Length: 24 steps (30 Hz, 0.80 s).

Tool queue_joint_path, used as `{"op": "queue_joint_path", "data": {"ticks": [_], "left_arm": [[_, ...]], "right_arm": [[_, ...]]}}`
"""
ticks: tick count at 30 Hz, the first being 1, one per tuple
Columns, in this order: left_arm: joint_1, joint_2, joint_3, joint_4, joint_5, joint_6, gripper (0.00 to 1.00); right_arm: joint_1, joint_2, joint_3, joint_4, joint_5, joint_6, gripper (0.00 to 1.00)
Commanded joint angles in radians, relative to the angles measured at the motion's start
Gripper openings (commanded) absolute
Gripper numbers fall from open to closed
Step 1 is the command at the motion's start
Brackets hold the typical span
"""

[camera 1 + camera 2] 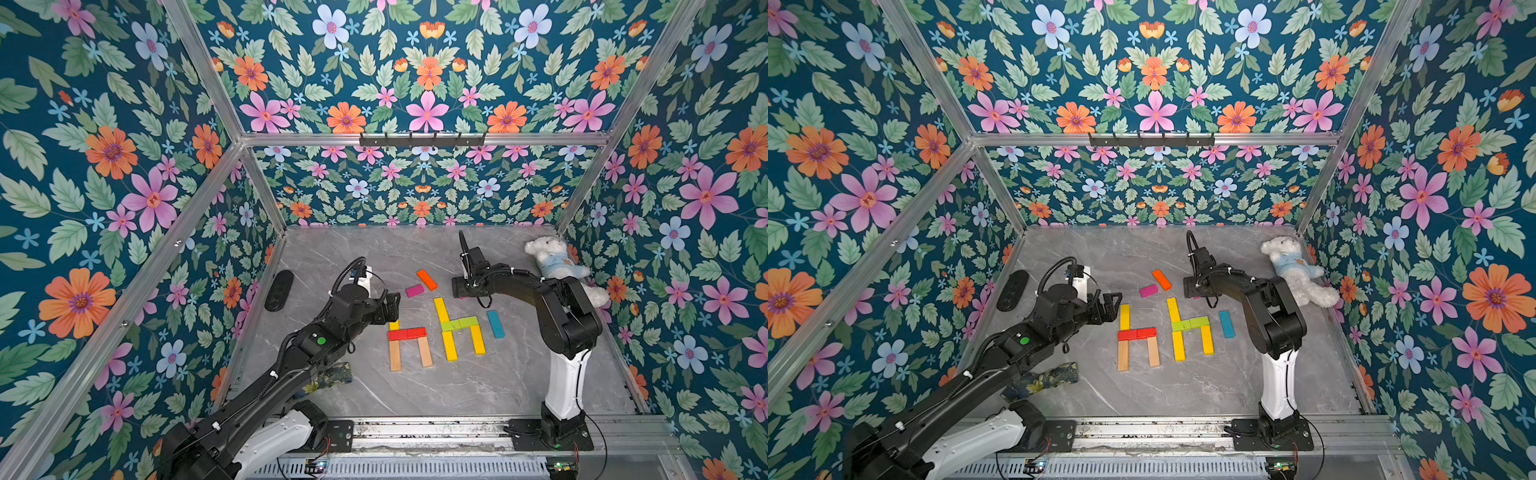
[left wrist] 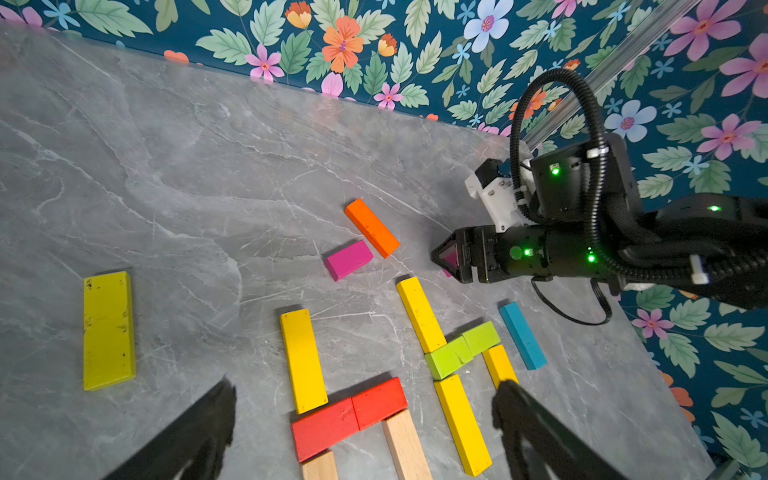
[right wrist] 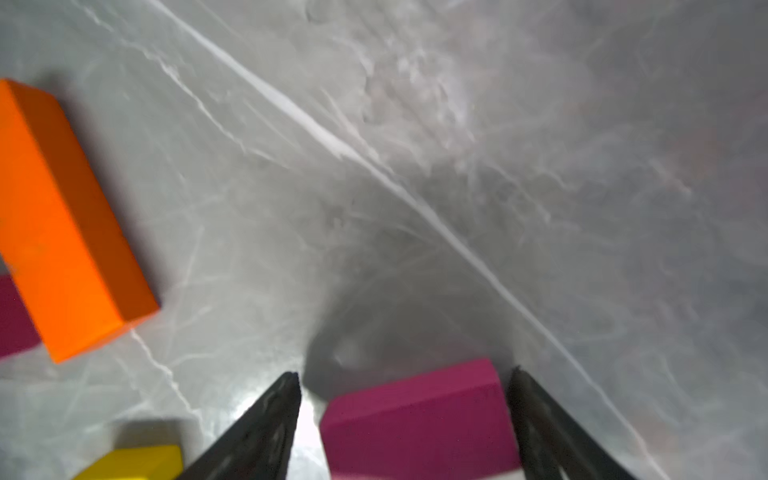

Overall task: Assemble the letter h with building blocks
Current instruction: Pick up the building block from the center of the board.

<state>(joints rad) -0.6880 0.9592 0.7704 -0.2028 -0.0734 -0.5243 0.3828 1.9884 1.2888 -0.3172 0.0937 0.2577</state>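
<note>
Two h's lie flat on the desk point(image 1: 415, 390): one w/ a red bar point(image 1: 407, 333), one w/ a lime bar point(image 1: 459, 323). Spare pieces nearby: orange block point(image 1: 427, 279), magenta block point(image 1: 414, 290), blue block point(image 1: 495, 323), plus an olive block point(image 2: 109, 330) off to the side.

R fingers point(image 3: 257, 428) sit low, straddling a 2nd magenta block point(image 3: 415, 428) on the desk just beyond the lime h's yellow stem point(image 1: 440, 309). One finger is close to it and the other shows a clear gap, so they're apart, not clamped. L fingers point(image 2: 199, 432) are wide, empty, above the red h.

Step, prob.: handling this magenta piece for another h. Picking or dropping, can't tell. If picking: centre over it, close on its sides, lift straight, stay clear of yellow stem and orange block.
</note>
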Motion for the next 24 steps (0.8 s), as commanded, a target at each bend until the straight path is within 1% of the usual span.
{"op": "queue_joint_path", "data": {"ticks": [1, 5, 14, 20, 24], "left_arm": [[0.001, -0.007, 0.007, 0.005, 0.009, -0.006, 0.99], [0.001, 0.0, 0.011, 0.007, 0.012, -0.006, 0.99], [0.002, -0.015, 0.025, -0.023, -0.011, -0.009, 0.99], [0.001, -0.071, 0.051, -0.064, -0.049, 0.004, 0.99], [0.002, -0.112, 0.076, -0.104, -0.067, 0.015, 0.99]], "right_arm": [[0.0, -0.015, -0.036, -0.064, 0.019, 0.005, 0.81], [0.0, 0.005, -0.031, -0.055, 0.014, 0.003, 0.79], [0.0, 0.034, -0.008, -0.063, -0.003, -0.002, 0.67], [-0.002, -0.024, -0.008, -0.059, 0.061, 0.032, 0.6], [-0.001, -0.093, 0.021, -0.085, 0.066, 0.058, 0.56]]}}
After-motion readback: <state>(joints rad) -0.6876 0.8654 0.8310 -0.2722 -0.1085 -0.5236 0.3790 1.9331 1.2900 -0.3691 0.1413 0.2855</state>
